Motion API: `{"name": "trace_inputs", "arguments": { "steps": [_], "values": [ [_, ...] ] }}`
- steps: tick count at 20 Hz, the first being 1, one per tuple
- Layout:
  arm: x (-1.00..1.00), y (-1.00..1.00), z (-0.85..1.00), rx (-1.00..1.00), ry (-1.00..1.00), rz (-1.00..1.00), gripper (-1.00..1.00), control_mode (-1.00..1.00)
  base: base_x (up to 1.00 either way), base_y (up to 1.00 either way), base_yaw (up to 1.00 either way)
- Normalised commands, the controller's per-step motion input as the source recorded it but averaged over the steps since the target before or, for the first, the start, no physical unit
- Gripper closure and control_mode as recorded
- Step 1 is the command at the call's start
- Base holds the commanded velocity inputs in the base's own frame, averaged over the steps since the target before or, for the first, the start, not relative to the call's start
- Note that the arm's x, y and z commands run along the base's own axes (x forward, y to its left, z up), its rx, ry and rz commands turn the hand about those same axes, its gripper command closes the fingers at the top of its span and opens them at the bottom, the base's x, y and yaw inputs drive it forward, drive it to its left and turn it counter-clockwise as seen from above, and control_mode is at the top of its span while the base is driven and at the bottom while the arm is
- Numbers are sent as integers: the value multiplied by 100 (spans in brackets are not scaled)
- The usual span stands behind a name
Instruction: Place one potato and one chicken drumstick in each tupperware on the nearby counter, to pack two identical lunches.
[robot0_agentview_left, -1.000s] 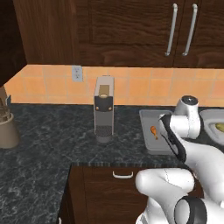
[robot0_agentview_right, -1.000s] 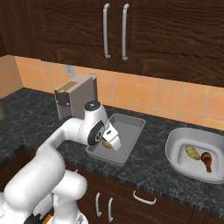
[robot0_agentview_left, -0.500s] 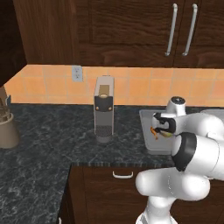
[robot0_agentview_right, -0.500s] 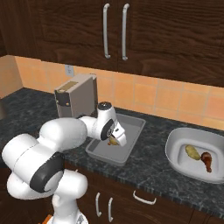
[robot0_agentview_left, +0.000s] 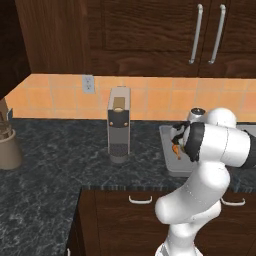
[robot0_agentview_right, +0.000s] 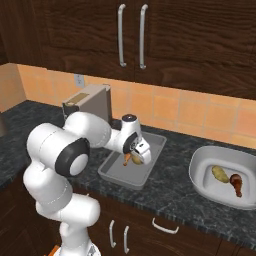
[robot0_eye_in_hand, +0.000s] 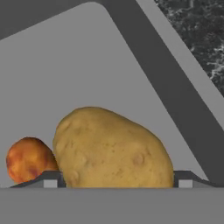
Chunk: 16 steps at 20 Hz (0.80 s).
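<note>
White arm rising from the base, doubled over at the elbow so that the forearm runs forward and the wrist turns steeply downward. The gripper (robot0_agentview_right: 134, 159) hangs low beneath the wrist, also seen past the forearm in the left base view (robot0_agentview_left: 176, 148). In the hand view the two dark fingertips (robot0_eye_in_hand: 49, 180) stand far apart at the bottom edge, the jaws spread wide.
</note>
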Motion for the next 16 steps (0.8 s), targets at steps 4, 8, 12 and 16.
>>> {"name": "trace_inputs", "arguments": {
  "steps": [4, 8, 12, 16],
  "values": [
    [37, -9, -28, 0, 1, 0, -100, -100, 0, 0, 0],
    [15, 0, -13, 0, 0, 0, -100, -100, 0, 0, 0],
    [-7, 0, -5, 0, 0, 0, -100, -100, 0, 0, 0],
    [-58, 5, 26, 0, -5, 0, -100, -100, 0, 0, 0]
  ]
}}
